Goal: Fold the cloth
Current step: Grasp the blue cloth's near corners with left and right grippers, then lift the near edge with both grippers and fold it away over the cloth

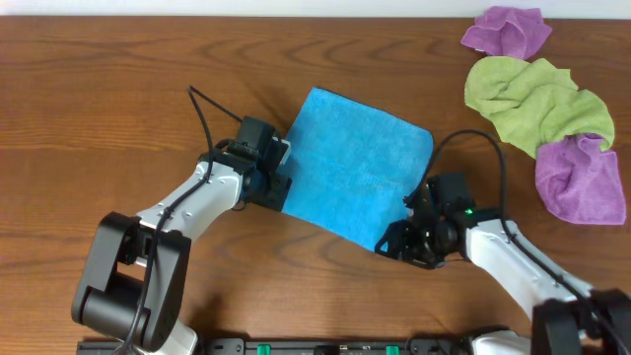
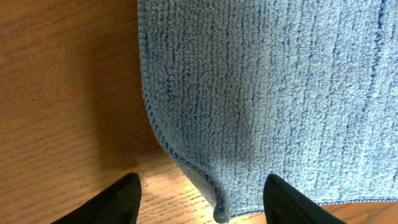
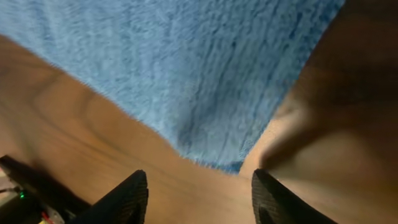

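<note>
blue cloth lies between left hand, right hand

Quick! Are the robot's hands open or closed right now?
Left end effector: open, holding nothing, at a corner of the blue cloth.
Right end effector: open, holding nothing, at another corner.

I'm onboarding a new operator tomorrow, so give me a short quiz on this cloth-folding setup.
1. True or false: the left gripper is shut on the blue cloth.
2. How many crumpled cloths lie apart from it? A one, B three, C five.
3. Fill in: the right gripper has its fingers either side of the cloth's ____.
Key: 1 false, it is open; 2 B; 3 corner.
</note>
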